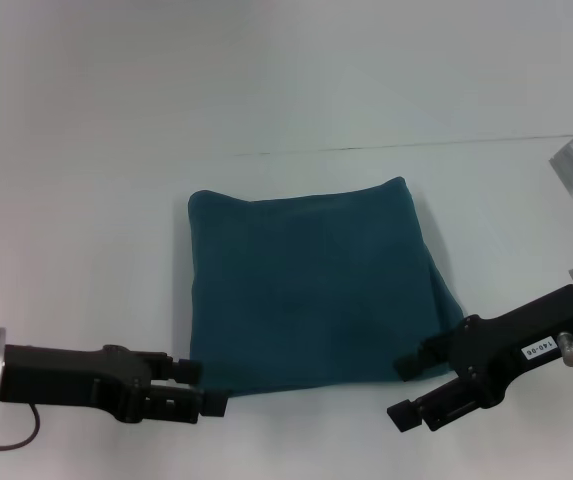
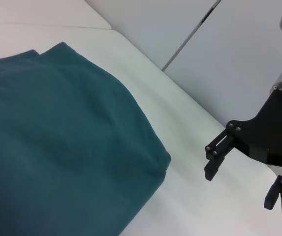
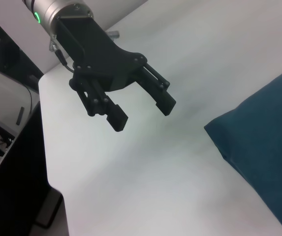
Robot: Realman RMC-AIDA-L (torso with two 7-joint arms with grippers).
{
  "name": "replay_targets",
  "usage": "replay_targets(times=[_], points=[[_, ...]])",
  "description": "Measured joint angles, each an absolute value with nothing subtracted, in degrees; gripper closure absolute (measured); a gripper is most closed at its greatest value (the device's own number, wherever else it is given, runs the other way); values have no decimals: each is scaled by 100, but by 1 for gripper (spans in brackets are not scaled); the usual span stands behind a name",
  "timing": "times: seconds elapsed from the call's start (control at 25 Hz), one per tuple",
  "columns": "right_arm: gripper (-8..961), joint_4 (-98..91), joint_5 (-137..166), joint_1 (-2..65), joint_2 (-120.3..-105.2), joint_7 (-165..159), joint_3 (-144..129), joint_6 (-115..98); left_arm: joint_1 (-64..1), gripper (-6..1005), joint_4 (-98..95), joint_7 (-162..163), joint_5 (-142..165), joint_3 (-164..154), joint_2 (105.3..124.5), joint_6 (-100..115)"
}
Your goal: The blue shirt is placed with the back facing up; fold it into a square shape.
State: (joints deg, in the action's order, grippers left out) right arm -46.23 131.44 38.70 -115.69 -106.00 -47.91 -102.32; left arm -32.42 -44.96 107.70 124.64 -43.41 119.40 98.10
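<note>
White table (image 1: 86,200): bears the blue shirt (image 1: 311,290), folded to a near-square bundle at its centre, plain side up. Left gripper (image 1: 206,387): just off the shirt's near left corner, jaws parted, holding nothing. Right gripper (image 1: 403,390): beside the near right corner, jaws likewise spread and empty.

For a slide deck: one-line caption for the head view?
Blue shirt folded square on the white table, left gripper and right gripper open at its near corners.
</note>
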Motion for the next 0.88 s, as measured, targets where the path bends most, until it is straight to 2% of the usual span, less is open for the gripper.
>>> replay_targets(times=[0.88], points=[[97, -4623, 13147, 3886, -11539, -10601, -4757, -10210, -3320, 157, -4715, 10873, 12429, -4791, 12075, 9810]])
